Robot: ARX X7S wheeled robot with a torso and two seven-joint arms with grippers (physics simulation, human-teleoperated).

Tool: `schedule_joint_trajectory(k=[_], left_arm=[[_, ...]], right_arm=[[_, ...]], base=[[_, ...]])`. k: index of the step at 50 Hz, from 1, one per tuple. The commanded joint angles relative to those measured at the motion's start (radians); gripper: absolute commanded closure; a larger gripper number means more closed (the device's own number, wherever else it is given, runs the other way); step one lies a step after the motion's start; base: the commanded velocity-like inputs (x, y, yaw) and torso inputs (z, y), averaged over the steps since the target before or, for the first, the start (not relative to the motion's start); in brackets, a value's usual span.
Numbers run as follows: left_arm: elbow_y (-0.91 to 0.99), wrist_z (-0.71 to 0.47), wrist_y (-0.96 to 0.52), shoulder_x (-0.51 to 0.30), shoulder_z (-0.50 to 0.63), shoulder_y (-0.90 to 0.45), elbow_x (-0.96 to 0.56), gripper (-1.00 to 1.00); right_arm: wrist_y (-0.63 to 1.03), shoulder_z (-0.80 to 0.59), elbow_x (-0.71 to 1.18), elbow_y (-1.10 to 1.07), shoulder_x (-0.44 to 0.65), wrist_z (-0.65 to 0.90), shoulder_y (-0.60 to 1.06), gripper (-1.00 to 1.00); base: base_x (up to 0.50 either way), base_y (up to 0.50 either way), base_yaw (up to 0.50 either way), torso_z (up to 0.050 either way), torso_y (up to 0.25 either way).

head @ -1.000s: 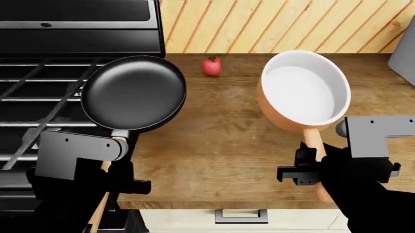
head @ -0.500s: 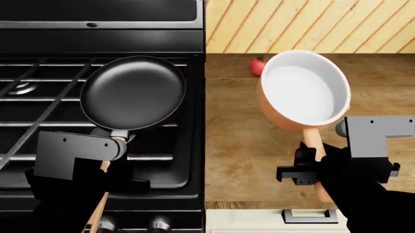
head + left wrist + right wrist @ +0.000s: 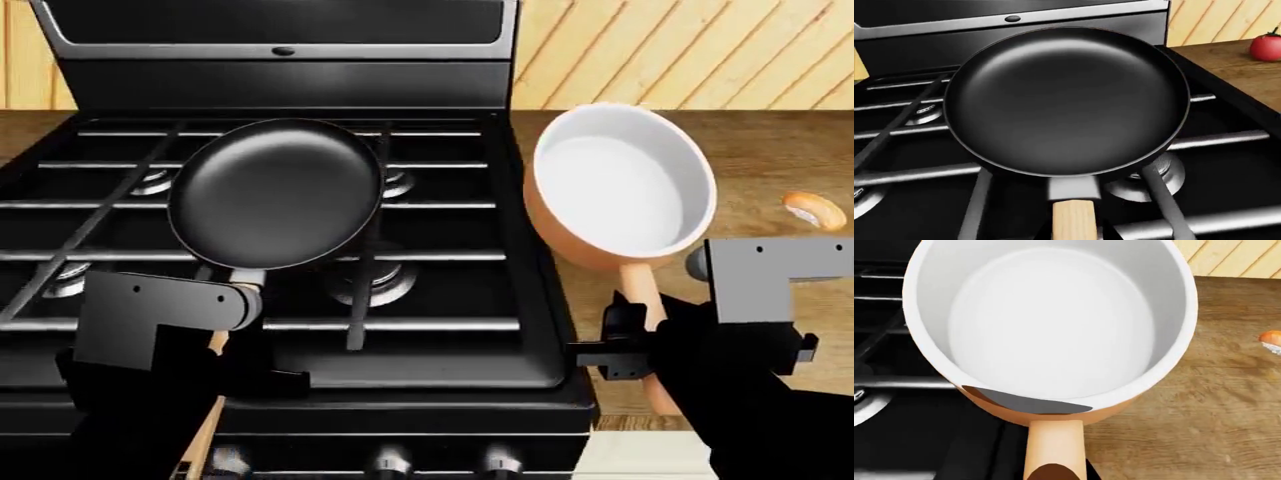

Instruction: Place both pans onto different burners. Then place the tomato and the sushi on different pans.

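Head view: the left gripper grips the shallow black frying pan by its wooden handle above the stove grates; the right gripper grips the orange-tan saucepan (white inside) beside the stove. Both look rigid, front-heavy, best held by handles

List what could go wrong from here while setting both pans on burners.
The frying pan hangs between burners, so it may land off-centre on the grate. The saucepan straddles the stove edge and could settle half on the counter. Swinging it might knock the sushi nearby.
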Motion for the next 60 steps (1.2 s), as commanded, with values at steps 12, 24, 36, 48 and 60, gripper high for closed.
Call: schedule_joint_trajectory(k=[12, 24, 36, 48, 60], left_arm=[[0.001, -0.03, 0.022, -0.011, -0.029, -0.026, 0.027, 1.0], [-0.001, -0.044, 0.027, -0.022, -0.027, -0.032, 0.009, 1.0], [0.001, -0.035, 0.034, -0.033, -0.028, -0.027, 0.021, 1.0], [-0.001, -0.026, 0.041, -0.036, -0.022, -0.03, 0.031, 1.0], [-0.014, -0.049, 0.042, -0.042, -0.01, -0.065, -0.003, 1.0]], right_arm=[[-0.004, 0.01, -0.032, 0.001, -0.001, -0.012, 0.044, 1.0], [-0.01, 0.003, -0.027, -0.005, 0.0, -0.009, 0.046, 1.0], [-0.001, -0.033, -0.033, 0.022, -0.019, -0.012, 0.08, 1.0], [0.025, -0.073, -0.006, 0.106, -0.021, -0.013, 0.158, 1.0], [0.089, -0.144, -0.025, 0.219, -0.014, -0.017, 0.239, 1.0]], base=[[0.0, 0.5, 0.0, 0.002, 0.004], [0.0, 0.5, 0.0, 0.002, 0.005], [0.0, 0.45, 0.0, 0.002, 0.004], [0.0, 0.0, 0.0, 0.002, 0.004], [0.0, 0.0, 0.0, 0.002, 0.004]])
